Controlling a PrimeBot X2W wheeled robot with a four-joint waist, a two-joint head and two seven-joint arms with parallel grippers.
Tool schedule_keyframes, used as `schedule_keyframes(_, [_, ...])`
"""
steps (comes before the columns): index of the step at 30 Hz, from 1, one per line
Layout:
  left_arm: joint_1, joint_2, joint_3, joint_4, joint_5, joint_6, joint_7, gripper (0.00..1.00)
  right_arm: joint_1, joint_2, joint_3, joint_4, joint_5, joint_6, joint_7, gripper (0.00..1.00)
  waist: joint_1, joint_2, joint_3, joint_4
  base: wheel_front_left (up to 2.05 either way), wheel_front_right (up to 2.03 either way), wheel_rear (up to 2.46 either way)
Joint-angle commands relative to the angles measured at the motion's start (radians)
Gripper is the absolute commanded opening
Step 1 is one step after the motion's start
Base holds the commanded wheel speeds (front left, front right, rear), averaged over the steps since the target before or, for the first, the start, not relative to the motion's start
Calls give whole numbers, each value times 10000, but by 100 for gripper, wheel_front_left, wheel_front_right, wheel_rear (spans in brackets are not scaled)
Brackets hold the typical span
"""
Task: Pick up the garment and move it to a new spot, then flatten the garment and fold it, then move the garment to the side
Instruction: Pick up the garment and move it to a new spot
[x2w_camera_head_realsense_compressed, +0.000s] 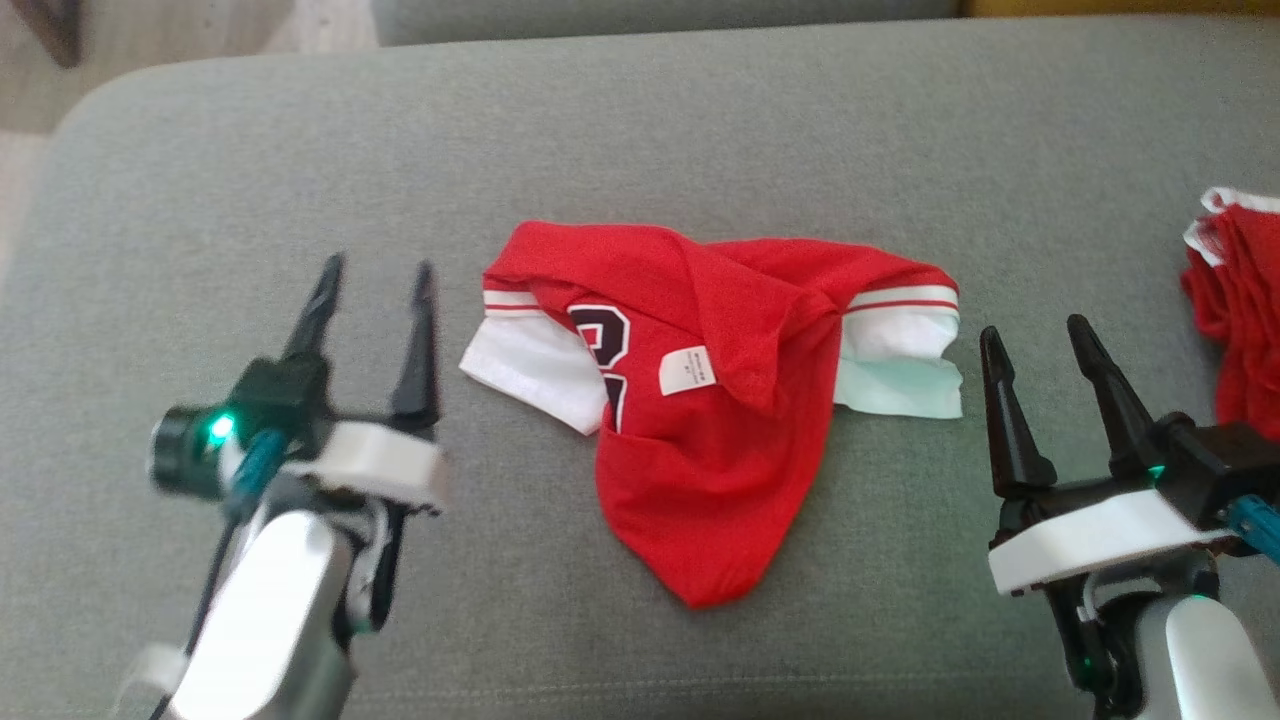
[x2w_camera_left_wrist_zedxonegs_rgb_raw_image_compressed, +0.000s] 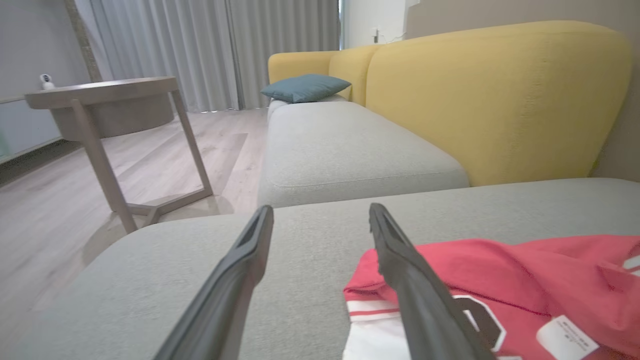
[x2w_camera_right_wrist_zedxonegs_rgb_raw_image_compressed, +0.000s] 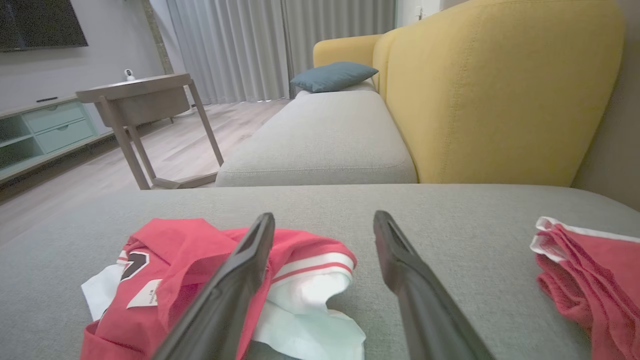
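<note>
The left gripper (x2w_camera_head_realsense_compressed: 380, 265) and right gripper (x2w_camera_head_realsense_compressed: 1034, 330) are open; a grab could catch two layers of the bunched red-and-white cloth shirt (x2w_camera_head_realsense_compressed: 700, 400).

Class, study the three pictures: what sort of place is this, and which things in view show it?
Most likely a home living room: a grey-seated, yellow-backed sofa with a blue pillow on it, a wooden side table on the wood floor, and long grey curtains.

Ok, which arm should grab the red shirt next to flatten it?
Probably right: the right tool is open, and the white sleeve of the red shirt lies just left of its fingers. The left tool is open too, but points beside the shirt.
</note>
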Motion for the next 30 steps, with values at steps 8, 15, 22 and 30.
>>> schedule_keyframes(8, [720, 573, 745, -793, 100, -70, -120, 100, 174, -48, 98, -500, -125, 65, 159, 100, 0, -1, -463, 206, 0, 0, 0])
schedule_keyframes(15, [1357, 625, 681, -1010, 209, -105, -121, 100, 547, -46, 53, -573, -112, 65, 296, 100, 0, -1, -840, 150, 0, 0, 0])
schedule_keyframes(22, [1691, 655, 636, -1111, 206, -82, -121, 100, 755, -43, 6, -639, -117, 65, 369, 100, 0, -1, -1038, 162, 0, 0, 0])
schedule_keyframes(30, [1857, 679, 586, -1081, 149, -57, -121, 100, 863, -38, -17, -736, -115, 65, 417, 100, 0, -1, -1075, 189, 0, 0, 0])
